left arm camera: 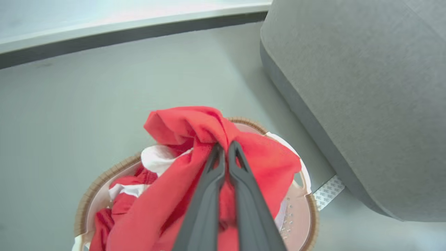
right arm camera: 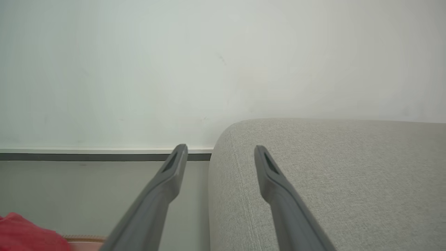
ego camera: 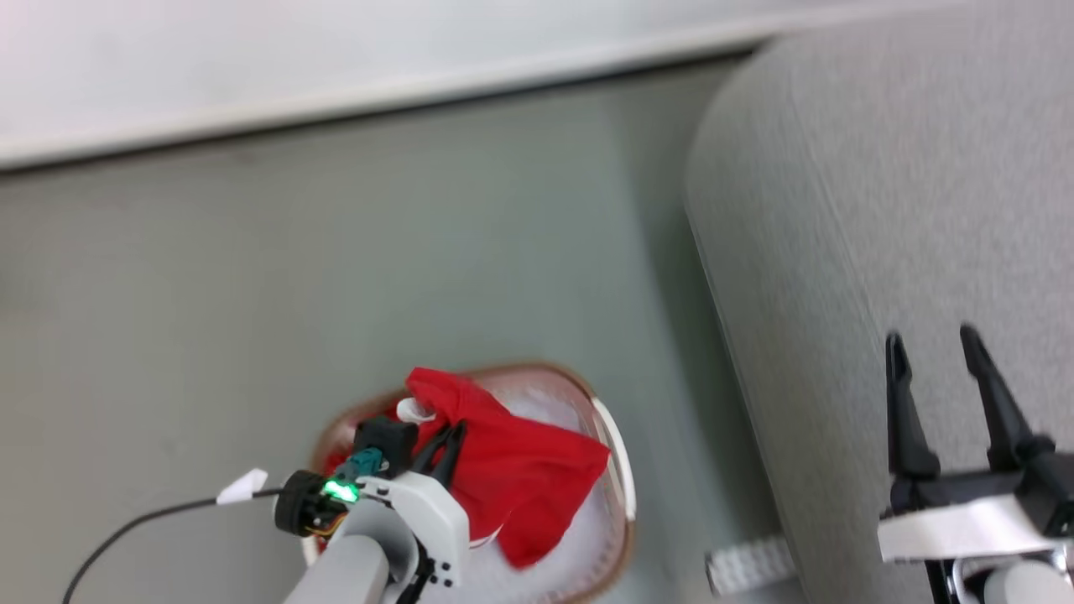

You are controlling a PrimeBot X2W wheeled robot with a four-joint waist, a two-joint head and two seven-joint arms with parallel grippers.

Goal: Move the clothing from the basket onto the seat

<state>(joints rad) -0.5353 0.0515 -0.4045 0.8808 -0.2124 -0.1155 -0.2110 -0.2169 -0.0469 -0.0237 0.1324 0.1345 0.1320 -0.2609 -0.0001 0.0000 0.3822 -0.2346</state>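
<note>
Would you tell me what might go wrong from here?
The left gripper pinches only a fold of the red garment, so it may slip free in transit. Its hanging cloth reaches the other clothing in the basket and might drag some out. The open right gripper hovers over the sofa, perhaps blocking the drop.

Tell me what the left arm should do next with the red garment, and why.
Probably raise it straight up first. The left gripper is shut on the red garment, but its lower folds hang inside the basket, so swinging toward the seat now might drag the basket.
</note>
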